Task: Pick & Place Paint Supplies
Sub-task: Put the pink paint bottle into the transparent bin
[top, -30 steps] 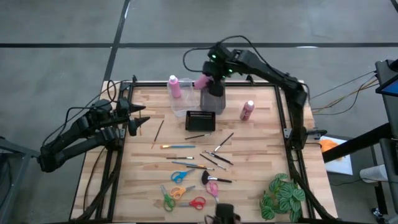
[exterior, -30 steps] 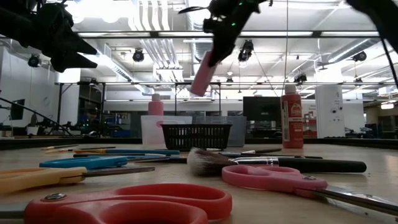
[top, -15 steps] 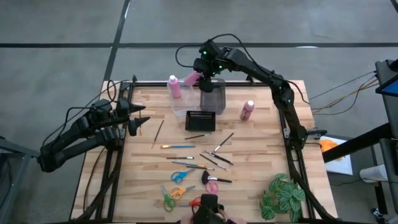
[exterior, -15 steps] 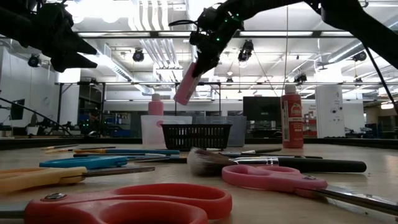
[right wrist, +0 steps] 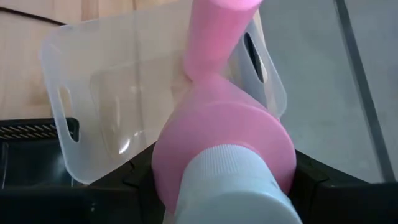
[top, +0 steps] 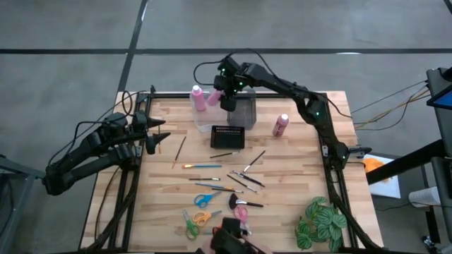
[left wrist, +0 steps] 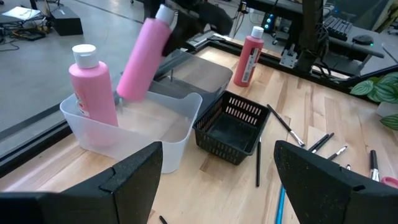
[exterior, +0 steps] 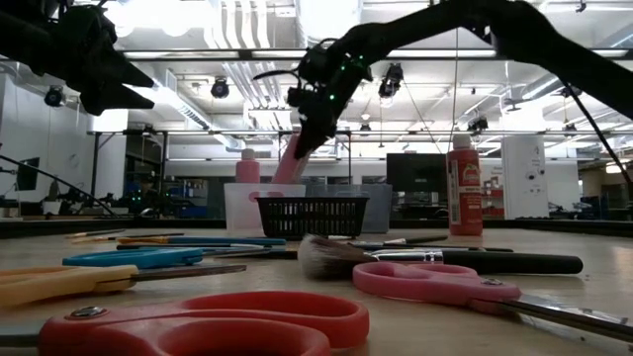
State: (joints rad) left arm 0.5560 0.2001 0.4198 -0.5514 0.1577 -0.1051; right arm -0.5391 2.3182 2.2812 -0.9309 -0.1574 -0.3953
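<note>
Clamped around a pink bottle (left wrist: 142, 57), the right gripper (top: 224, 90) jaws; spread wide and holding nothing, the left gripper (top: 157, 134) jaws at the table's left edge.

Three pink bottles counted: one held tilted, base down over the clear bin (left wrist: 130, 132), white cap up by the gripper; a second bottle (left wrist: 92, 85) upright inside that same bin; a third bottle (top: 280, 125), redder, upright on the wood to the right of the bins. Three bins: clear soft-cornered plastic with handle slots, a smoky translucent bin (top: 242, 109) behind, a small black mesh basket (top: 227, 136) in front. Around ten thin paintbrushes (top: 201, 166) scattered across the middle of the table (top: 296, 169), handles black, blue and wooden, plus one broad soft-bristled brush (exterior: 435, 259). Scissors (top: 205, 200) near the front edge, about five pairs, handles blue, orange, green, red and pink. One leafy plant (top: 319, 222) at the front right corner.

Right arm stretched long from the table's right side to the far edge, wrist bent down over the clear bin. Left arm held raised, pointing inward.
</note>
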